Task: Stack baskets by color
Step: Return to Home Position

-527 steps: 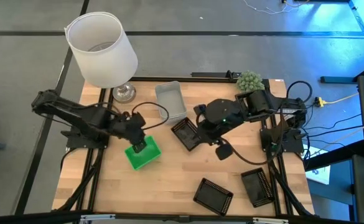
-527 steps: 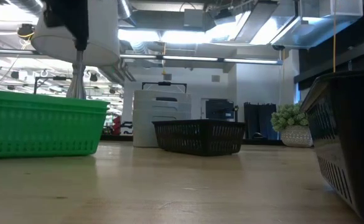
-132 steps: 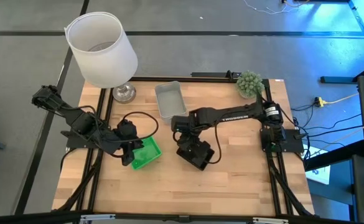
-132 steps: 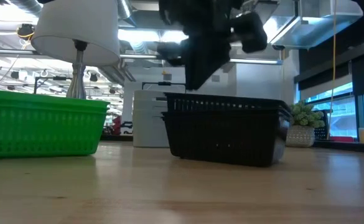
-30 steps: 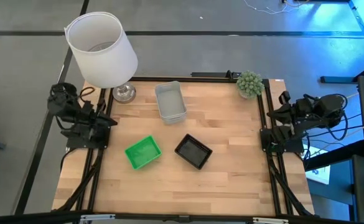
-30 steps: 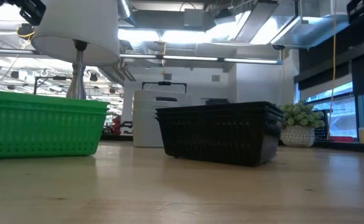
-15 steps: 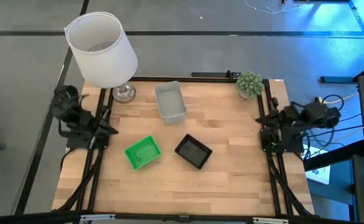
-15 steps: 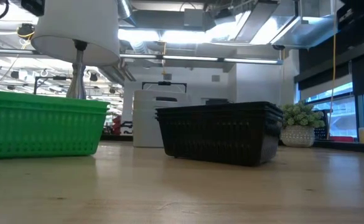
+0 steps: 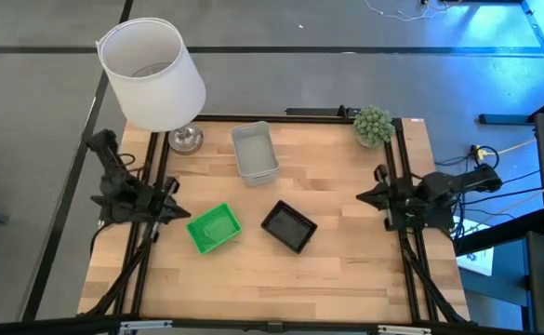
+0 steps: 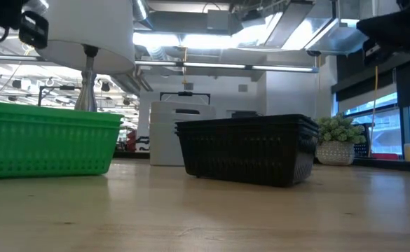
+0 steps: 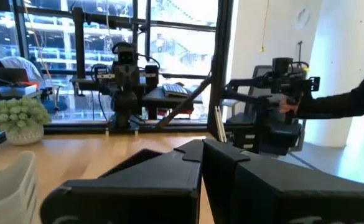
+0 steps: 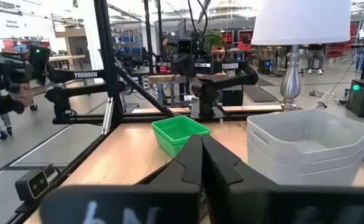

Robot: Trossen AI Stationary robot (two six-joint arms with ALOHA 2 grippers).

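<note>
A green basket (image 9: 213, 228) rests on its base left of the table's middle. The black baskets (image 9: 288, 226) sit nested in one stack beside it, on the right. The grey-white baskets (image 9: 255, 151) stand nested toward the far edge, seen layered in the right wrist view (image 12: 306, 146). My left gripper (image 9: 175, 212) is shut at the table's left edge, a little left of the green basket and touching nothing. My right gripper (image 9: 361, 197) is shut at the right edge, pointing toward the table's middle. Both wrist views show the fingers closed together: left (image 11: 201, 149), right (image 12: 201, 149).
A lamp with a white shade (image 9: 151, 73) stands at the far left corner, a small green plant (image 9: 372, 124) at the far right. Bare wood lies along the table's near half (image 9: 272, 288). A person's sleeve and hand (image 11: 337, 102) show in the room beyond the table.
Both arms have folded down over their bases at the table's sides. The left gripper has risen a little and the right one has sunk, both drawing back toward the table's edges, the left one leaving the green basket. Both, slightly open before, are now shut. The black baskets, scattered before, are now in one stack.
</note>
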